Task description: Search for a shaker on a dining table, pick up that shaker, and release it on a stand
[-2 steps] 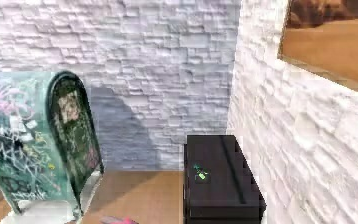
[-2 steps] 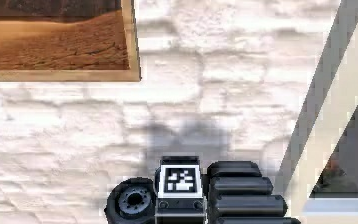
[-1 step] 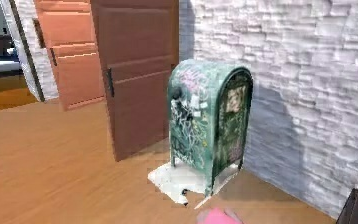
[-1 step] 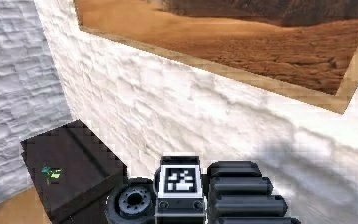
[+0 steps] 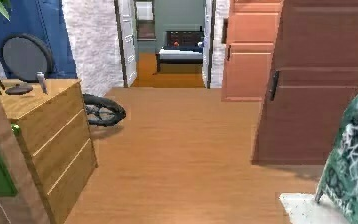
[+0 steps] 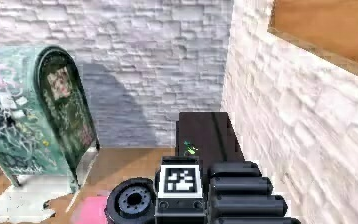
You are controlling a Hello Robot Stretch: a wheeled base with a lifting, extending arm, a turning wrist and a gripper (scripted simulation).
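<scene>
Facing a wood-floored hallway, with the arm low beside a white brick wall.
In the forward view a wooden dresser (image 5: 47, 140) stands at the left. A round dark disc (image 5: 27, 58) and a small pale upright thing (image 5: 42, 86) sit on its top, and whether that small thing is the shaker cannot be told. A black ring (image 5: 103, 110) lies on the floor near the dresser, and a doorway (image 5: 169, 45) opens beyond. In the arm side view the end effector (image 6: 129, 203) shows beside the arm (image 6: 237, 195), near a graffiti-covered mailbox (image 6: 47, 110) and a black box (image 6: 207, 135). Whether its fingers are spread or pressed together, and whether it holds anything, cannot be told.
</scene>
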